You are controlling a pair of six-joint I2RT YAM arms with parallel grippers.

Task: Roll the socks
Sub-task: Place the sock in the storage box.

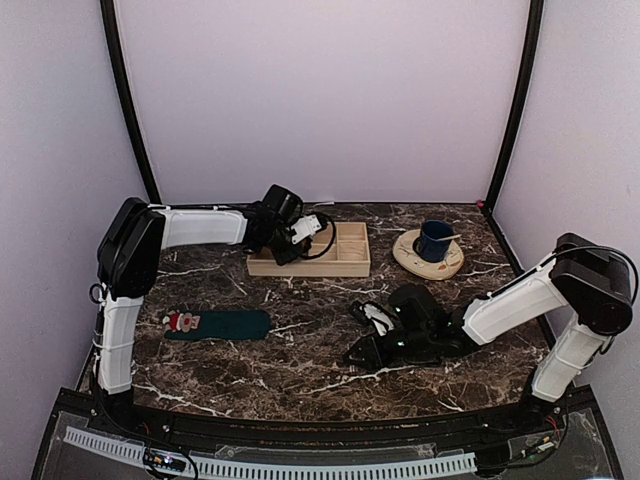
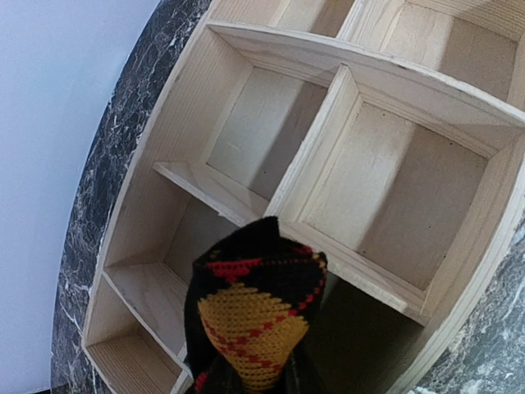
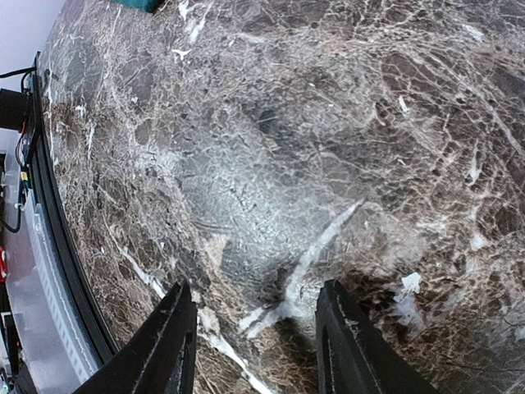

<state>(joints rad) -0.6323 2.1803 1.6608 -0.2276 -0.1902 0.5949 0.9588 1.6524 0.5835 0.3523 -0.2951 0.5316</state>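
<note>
Desk [image 1: 300,385] of dark veined marble, from above. Left arm stretched toward far edge, left gripper [image 1: 298,238] over left end of wooden tray [image 1: 330,268] at far middle of desk. Something dark bunched at that claw, hard to read from this height. Green sock [image 1: 215,324] flat on marble near left edge, laid lengthwise left to right, Santa figure [image 1: 182,321] at the end closest to that edge. Well apart from both claws. Right arm bent in from right edge, right gripper [image 1: 352,357] low over near middle of desk. Blue mug [image 1: 435,240] on cream saucer [image 1: 415,262] toward far right corner, near tray's right end but apart from it.

Left wrist camera: black sock [image 2: 254,320] with red argyle lines and a mustard-yellow diamond, rising from bottom of frame. Pinched in left claw, fingers mostly hidden behind fabric. Tray compartments beneath, bare pale wood. Sock tip in line with a divider between compartments; cannot tell whether touching wood or held clear of it.

Right wrist camera: two black fingers [image 3: 176,336] spread wide, only marble between them. Claw pointed down at desk. Black rail of near edge along left of frame. Sliver of green fabric at top left, far from fingers.
</note>
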